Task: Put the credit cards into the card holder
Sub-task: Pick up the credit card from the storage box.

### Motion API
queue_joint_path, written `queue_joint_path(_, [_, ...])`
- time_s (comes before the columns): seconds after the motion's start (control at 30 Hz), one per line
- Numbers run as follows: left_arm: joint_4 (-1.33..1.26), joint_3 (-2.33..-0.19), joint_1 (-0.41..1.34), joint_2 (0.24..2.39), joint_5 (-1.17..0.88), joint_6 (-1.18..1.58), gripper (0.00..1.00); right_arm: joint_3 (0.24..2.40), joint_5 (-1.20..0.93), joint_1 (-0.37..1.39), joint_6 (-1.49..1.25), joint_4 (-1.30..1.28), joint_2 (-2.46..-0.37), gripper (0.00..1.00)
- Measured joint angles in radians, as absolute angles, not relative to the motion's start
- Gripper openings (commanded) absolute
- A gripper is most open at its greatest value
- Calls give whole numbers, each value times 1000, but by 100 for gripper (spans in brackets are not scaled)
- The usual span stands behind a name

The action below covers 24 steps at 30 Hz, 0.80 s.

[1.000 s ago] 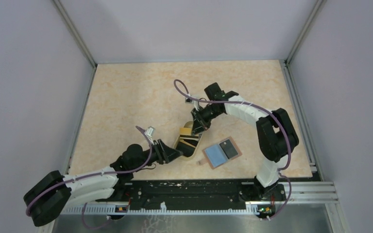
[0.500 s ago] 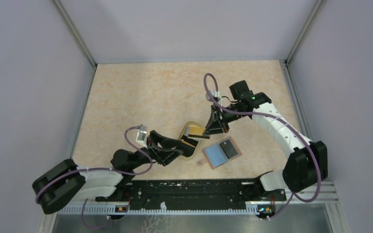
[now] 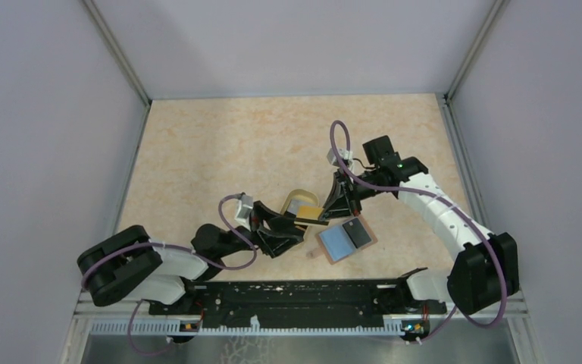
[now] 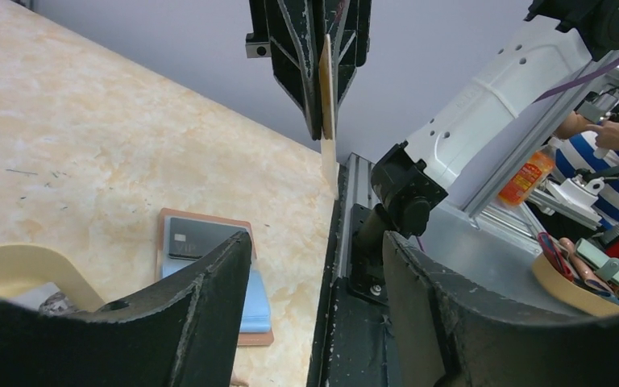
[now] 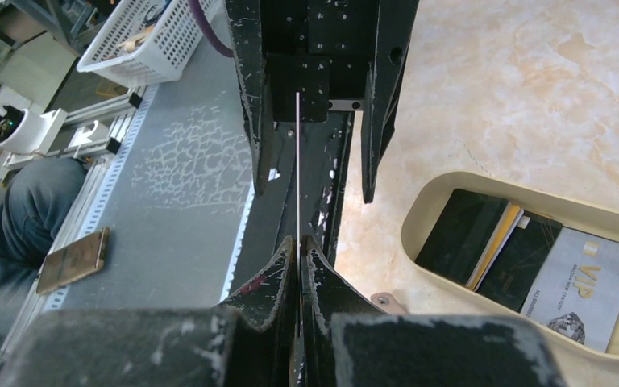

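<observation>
Right gripper (image 5: 298, 244) pinching one credit card (image 4: 327, 97); left gripper (image 4: 314, 258) spread; three cards (image 5: 584, 282) in dish (image 5: 413, 226); one card (image 4: 201, 239) on card holder (image 4: 255, 298).

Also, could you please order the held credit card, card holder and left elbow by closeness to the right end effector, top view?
1. The credit card, clamped in the right end effector.
2. The card holder, just nearside.
3. The left elbow, far left.
</observation>
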<state>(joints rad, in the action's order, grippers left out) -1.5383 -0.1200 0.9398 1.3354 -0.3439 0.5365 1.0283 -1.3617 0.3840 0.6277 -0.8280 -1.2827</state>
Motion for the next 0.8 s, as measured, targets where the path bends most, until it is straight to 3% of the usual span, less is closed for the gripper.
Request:
queue_joint_path(0.27, [-1539, -178, 964, 1412, -344, 521, 54, 992, -1374, 384, 576, -761, -1283, 0])
queue_joint_path(0.5, [-1541, -189, 965, 1405, -334, 519, 20, 979, -1372, 384, 557, -738, -1285, 0])
queue_joint_path(0.8, [-1541, -200, 965, 1404, -306, 533, 19, 975, -1353, 391, 558, -728, -1288, 0])
